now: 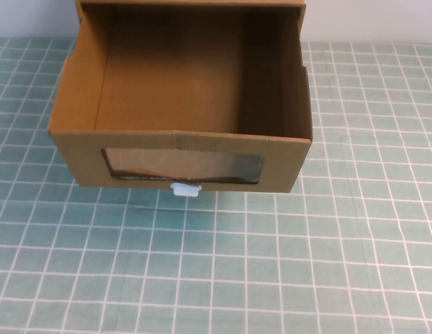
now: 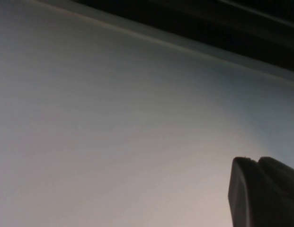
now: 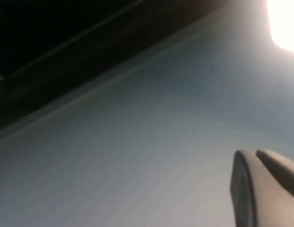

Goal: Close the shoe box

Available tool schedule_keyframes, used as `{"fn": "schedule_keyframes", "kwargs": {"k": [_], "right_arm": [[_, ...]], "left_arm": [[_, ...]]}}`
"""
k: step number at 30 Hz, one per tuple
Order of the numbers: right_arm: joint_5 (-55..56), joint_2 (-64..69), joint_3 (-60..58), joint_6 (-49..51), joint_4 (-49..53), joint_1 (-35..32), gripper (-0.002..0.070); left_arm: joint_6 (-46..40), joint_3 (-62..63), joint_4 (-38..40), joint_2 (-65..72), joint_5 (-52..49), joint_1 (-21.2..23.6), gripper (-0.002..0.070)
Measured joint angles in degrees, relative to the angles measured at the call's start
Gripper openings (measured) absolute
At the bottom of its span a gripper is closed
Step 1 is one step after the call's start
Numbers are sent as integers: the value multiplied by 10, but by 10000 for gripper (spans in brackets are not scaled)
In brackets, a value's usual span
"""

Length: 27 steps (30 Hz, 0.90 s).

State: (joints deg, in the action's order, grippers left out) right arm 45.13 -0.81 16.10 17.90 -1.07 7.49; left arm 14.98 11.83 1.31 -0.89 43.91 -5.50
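Note:
The shoe box (image 1: 181, 97) is a brown cardboard drawer-style box at the far middle of the green grid mat in the high view. Its drawer is pulled out toward me and its inside looks empty. The front panel has a clear plastic window (image 1: 182, 165) with a small white pull tab (image 1: 186, 189) below it. Neither gripper shows in the high view. My left gripper (image 2: 257, 160) shows only in the left wrist view, fingers together, facing a plain pale surface. My right gripper (image 3: 254, 152) shows only in the right wrist view, fingers together and holding nothing.
The green mat with white grid lines (image 1: 216, 271) covers the table in front of and beside the box. A pale wall (image 1: 369, 21) stands behind it. A dark band (image 2: 208, 23) crosses the left wrist view. A bright light (image 3: 284, 21) glares in the right wrist view.

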Motion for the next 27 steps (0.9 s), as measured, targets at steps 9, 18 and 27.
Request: {"fn": "schedule_keyframes", "kwargs": {"k": [9, 18, 27], "right_arm": [[-394, 57, 327, 46, 0, 0, -14], [-776, 278, 505, 44, 11, 0, -14], [-811, 400, 508, -5, 32, 1, -14]], "left_arm": [[2, 258, 0, 46, -273, 0, -5], [1, 491, -2, 244, -735, 0, -5], [-24, 524, -9, 383, -806, 0, -5]]}}
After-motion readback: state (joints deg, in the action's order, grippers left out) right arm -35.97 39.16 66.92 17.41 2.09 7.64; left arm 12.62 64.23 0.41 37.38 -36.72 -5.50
